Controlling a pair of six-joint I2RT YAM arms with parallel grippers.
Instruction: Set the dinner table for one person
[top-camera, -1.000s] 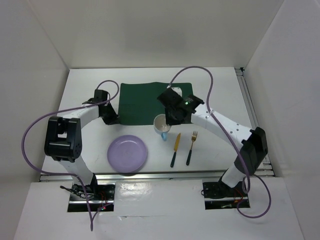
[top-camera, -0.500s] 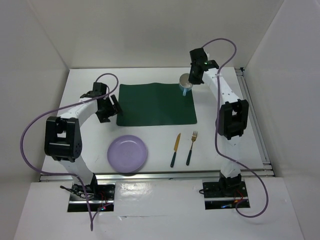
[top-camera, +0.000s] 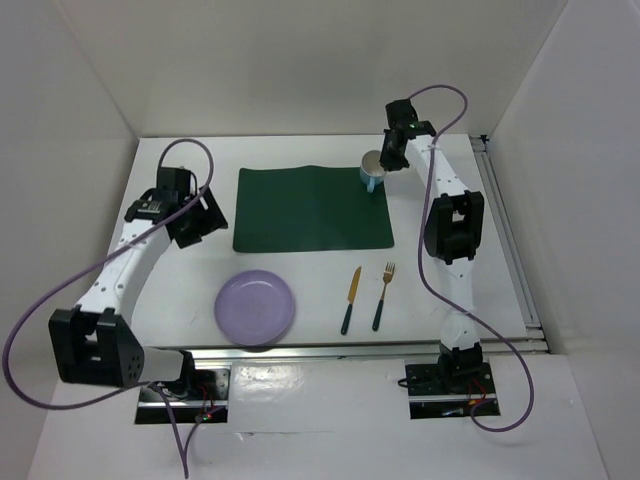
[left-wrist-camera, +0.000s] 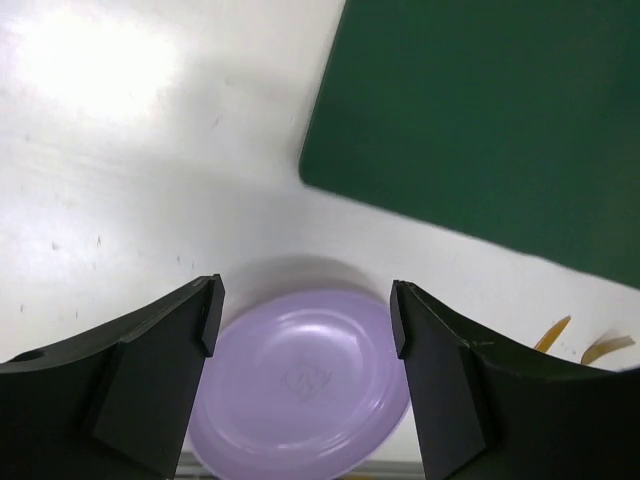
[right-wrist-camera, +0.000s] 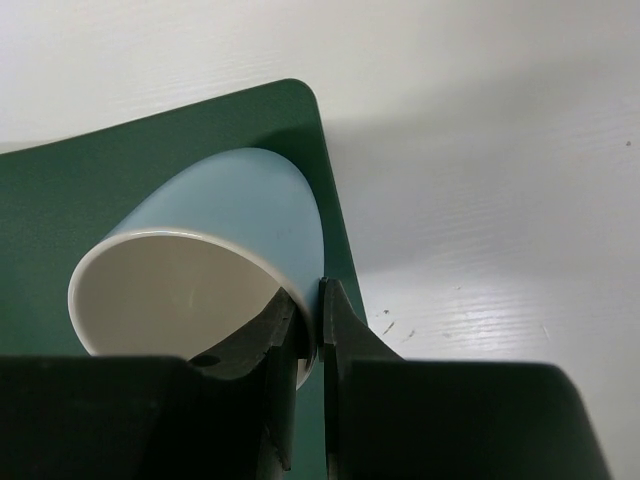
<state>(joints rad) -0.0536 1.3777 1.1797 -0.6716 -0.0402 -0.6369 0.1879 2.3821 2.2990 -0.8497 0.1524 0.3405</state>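
Nearside of the green placemat (top-camera: 310, 210) on the white dinner table (top-camera: 470, 280): purple plate (top-camera: 255, 306), knife (top-camera: 350, 299), fork (top-camera: 382, 296). Left of the placemat, left gripper (left-wrist-camera: 305, 310) spread wide, empty. At its far right corner, right gripper (right-wrist-camera: 305, 330) pinching the blue cup (right-wrist-camera: 200, 250) by its wall; could tip if released astride the edge. Since half a second back, left gripper farther from the placemat.

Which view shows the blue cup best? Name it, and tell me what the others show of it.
Right wrist: the cup shows large, left of centre, its rim pinched by the right gripper at a corner of the placemat. Top external shows it small, partly hidden by that gripper. Left wrist shows none of it.
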